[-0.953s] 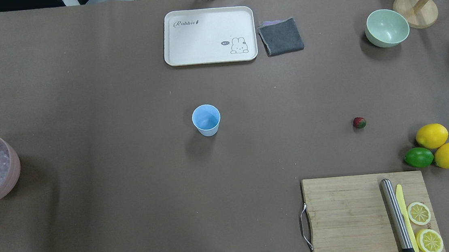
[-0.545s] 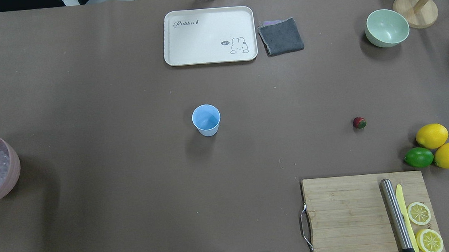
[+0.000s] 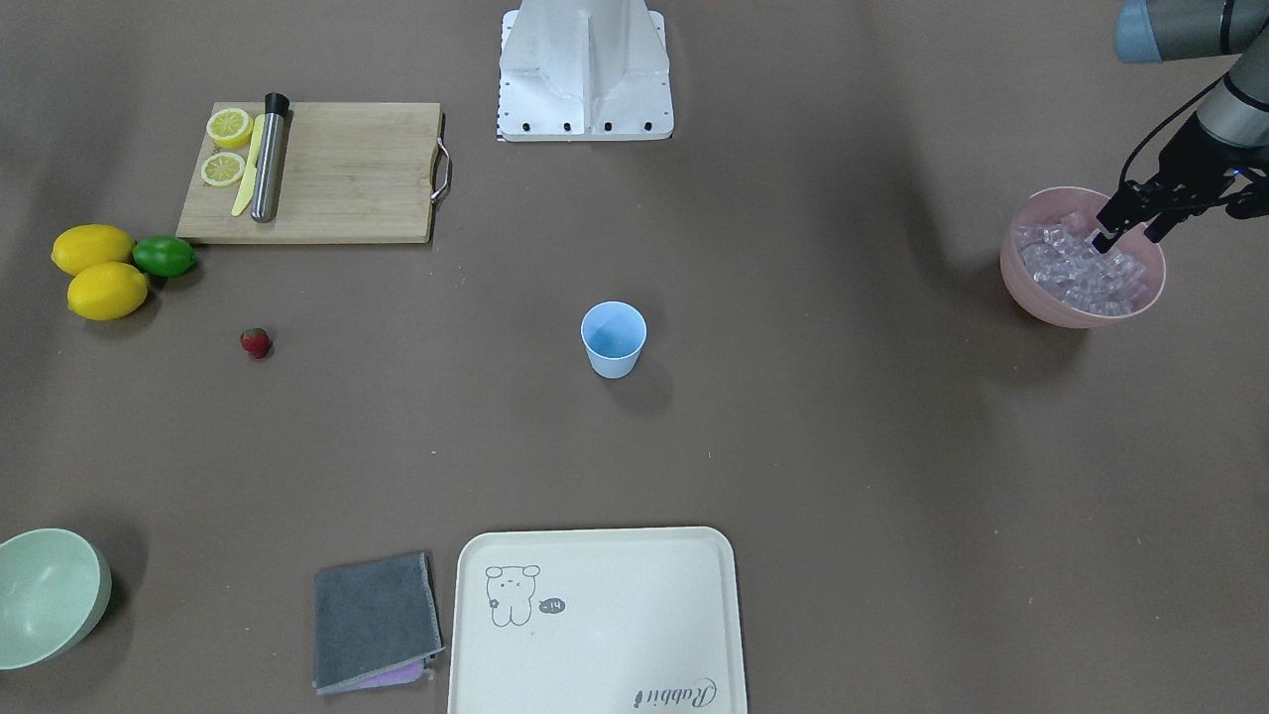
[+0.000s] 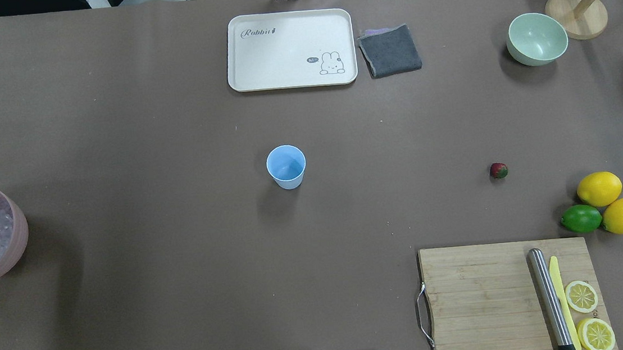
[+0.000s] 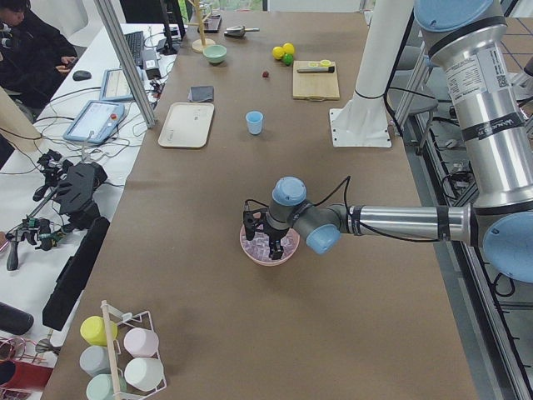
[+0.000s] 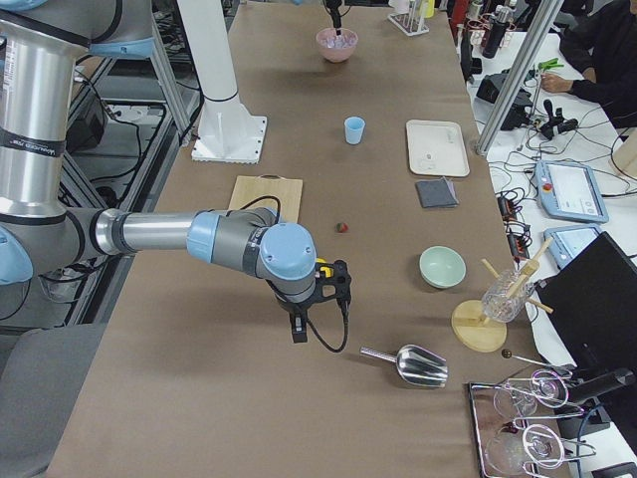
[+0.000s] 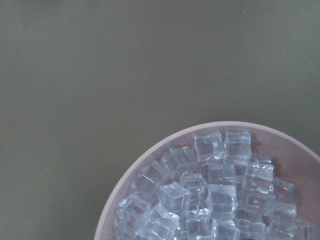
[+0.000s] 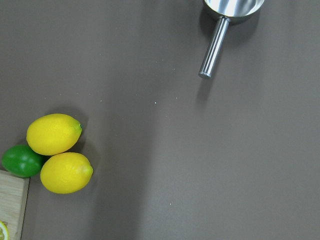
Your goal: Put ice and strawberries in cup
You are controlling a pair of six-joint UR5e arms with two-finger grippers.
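Observation:
The light-blue cup (image 3: 613, 337) stands upright and empty at the table's middle, also in the overhead view (image 4: 286, 166). The red strawberry (image 3: 256, 342) lies alone on the table on my right side (image 4: 498, 170). The clear ice cubes (image 3: 1076, 273) fill the large pink bowl (image 3: 1051, 307) at the far left edge (image 4: 18, 240); the left wrist view looks down on the ice (image 7: 210, 190). My left gripper (image 3: 1127, 236) hangs open just above the ice. My right gripper (image 6: 299, 329) hovers over bare table near the lemons; it is open.
Two lemons (image 4: 599, 188) and a lime (image 4: 581, 218) lie beyond the strawberry. A cutting board (image 4: 480, 301) with a muddler, knife and lemon halves sits front right. A cream tray (image 4: 289, 50), grey cloth (image 4: 389, 51), pale green bowl (image 4: 536, 38) and metal scoop (image 6: 408, 363) stand farther off.
A dark sliver of my left gripper now shows at the overhead view's left edge, over the pink bowl. Cup and strawberry have not moved.

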